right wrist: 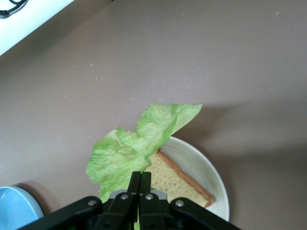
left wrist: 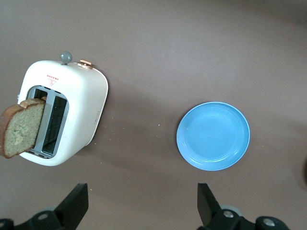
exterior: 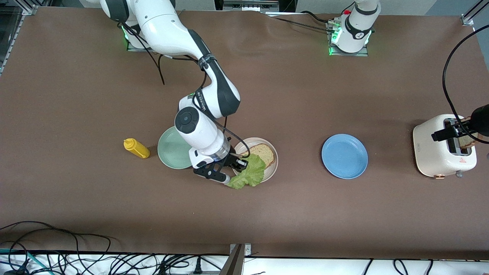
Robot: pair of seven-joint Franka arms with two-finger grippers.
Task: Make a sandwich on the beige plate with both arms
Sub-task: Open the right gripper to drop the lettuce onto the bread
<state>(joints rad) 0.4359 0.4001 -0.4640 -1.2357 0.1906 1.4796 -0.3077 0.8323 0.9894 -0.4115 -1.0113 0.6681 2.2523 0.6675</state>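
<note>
Brown matte table (exterior: 290, 91), cables along the edge nearest the front camera. The beige plate (exterior: 268, 170) sat near the middle of it, toward the right arm's end, with one bread slice (exterior: 263, 153) flat on it: you had the sandwich base down and nothing on top yet.

The lettuce leaf (exterior: 249, 172) hung over the plate's camera-side rim, partly over the slice and partly past the plate; in the right wrist view it drooped from the fingers. That reads as mid-placement: you'd want it centred on the bread before letting go, or it may slide off the rim.

The right gripper (exterior: 233, 172) was clenched on the leaf's stem end, fingers (right wrist: 139, 184) pressed together, low over the plate's edge.

A mint-green plate (exterior: 172, 151) lay just beside the beige plate, partly under the right arm; a yellow mustard bottle (exterior: 136, 148) lay near it, on its side. A blue plate (exterior: 344, 156) sat well apart toward the left arm's end.

The toaster (exterior: 443, 151) stood at that end with the second slice (left wrist: 21, 127) sticking up, tilted, from a slot, probably your top slice. The left gripper (left wrist: 142, 211) hovered over the toaster, jaws spread wide, holding nothing, waiting.
</note>
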